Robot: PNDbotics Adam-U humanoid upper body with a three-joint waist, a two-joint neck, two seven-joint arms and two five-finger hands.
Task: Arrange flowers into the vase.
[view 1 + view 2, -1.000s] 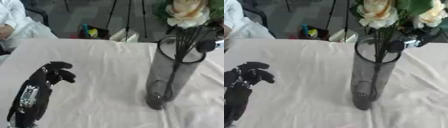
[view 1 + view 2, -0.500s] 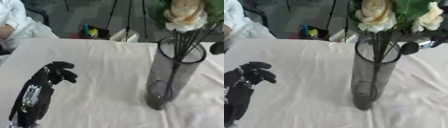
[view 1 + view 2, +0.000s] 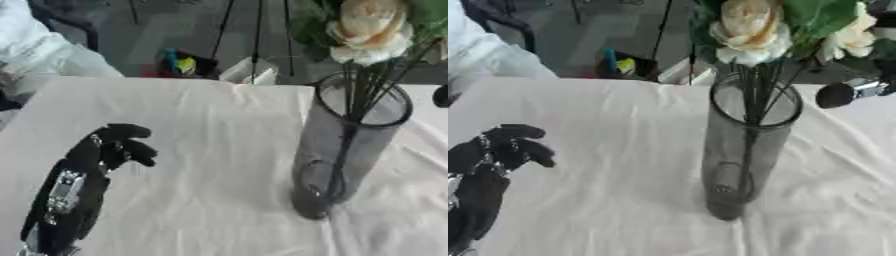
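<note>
The vase (image 3: 744,150) is smoky grey glass, smooth and see-through, with a faint sheen on its wall. Beneath it the tablecloth (image 3: 219,150) is white matt cloth, creased into soft folds near the vase's foot. The left hand (image 3: 109,147), left of the vase, looks black matt plastic; its forearm bears a silvery metal part.

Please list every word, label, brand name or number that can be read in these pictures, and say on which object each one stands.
None can be read. The vase, the flowers, the white cloth and the left hand show no writing. The colourful items on the floor behind the table are too blurred to tell.
</note>
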